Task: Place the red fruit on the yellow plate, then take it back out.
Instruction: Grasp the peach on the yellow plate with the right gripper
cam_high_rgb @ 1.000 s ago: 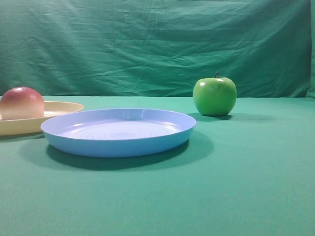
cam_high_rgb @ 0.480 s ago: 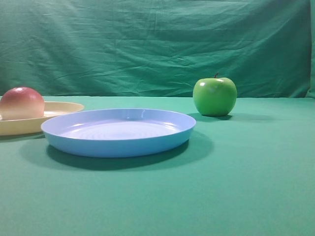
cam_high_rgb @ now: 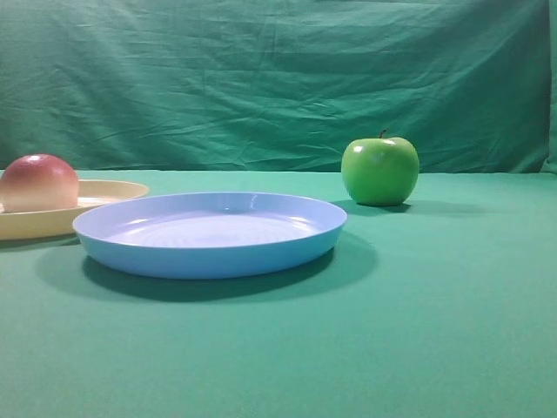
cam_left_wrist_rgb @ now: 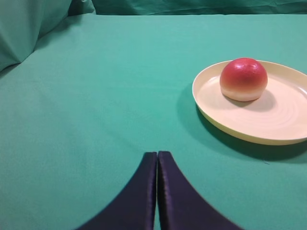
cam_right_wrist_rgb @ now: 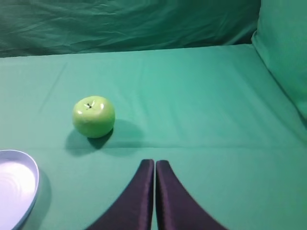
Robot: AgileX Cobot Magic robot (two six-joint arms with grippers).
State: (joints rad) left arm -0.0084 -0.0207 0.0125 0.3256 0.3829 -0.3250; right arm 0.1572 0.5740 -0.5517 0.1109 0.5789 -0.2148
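The red fruit [cam_high_rgb: 37,183] [cam_left_wrist_rgb: 243,79], red on top and pale below, rests on the yellow plate [cam_high_rgb: 109,193] [cam_left_wrist_rgb: 283,115] at the far left of the exterior view. In the left wrist view my left gripper [cam_left_wrist_rgb: 157,154] is shut and empty, well short of the plate and to its left. In the right wrist view my right gripper [cam_right_wrist_rgb: 154,163] is shut with nothing in it, over bare cloth. Neither gripper shows in the exterior view.
A light blue plate [cam_high_rgb: 209,233] [cam_right_wrist_rgb: 17,187] lies in the middle on the green cloth. A green apple [cam_high_rgb: 379,170] [cam_right_wrist_rgb: 93,116] with a stem stands behind it to the right. Green cloth drapes the back and sides.
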